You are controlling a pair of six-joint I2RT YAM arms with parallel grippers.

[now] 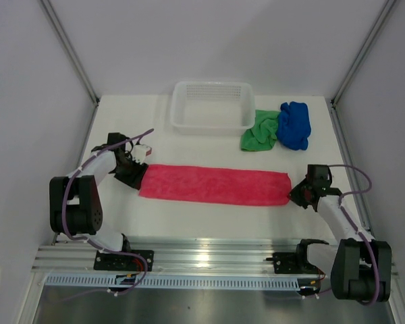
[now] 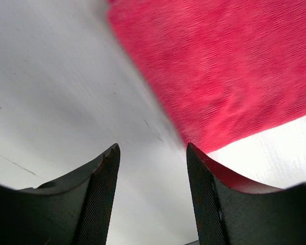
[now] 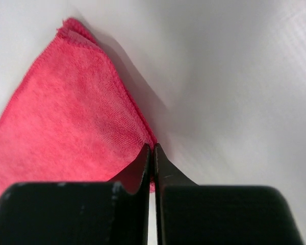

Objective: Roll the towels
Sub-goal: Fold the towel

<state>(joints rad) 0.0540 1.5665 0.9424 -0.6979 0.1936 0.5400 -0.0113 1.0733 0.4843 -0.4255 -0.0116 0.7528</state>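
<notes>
- Left gripper (image 2: 152, 153): jaws spread, nothing between them; the towel's end lies just ahead of the right finger's tip.
- Pink towel (image 1: 212, 184): a flat strip reaching from the left jaws across to the right jaws.
- Basket (image 1: 210, 126): well beyond both jaws.
- Green towel (image 1: 260, 131), blue towel (image 1: 295, 125): crumpled, touching, beyond the right jaws.
- Right gripper (image 3: 153, 153): jaws pressed together, pinching the pink towel's edge.

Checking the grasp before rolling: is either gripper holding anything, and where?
The right gripper is shut on the pink towel, pinching the edge of its right end. The left gripper is open, holding nothing.
</notes>
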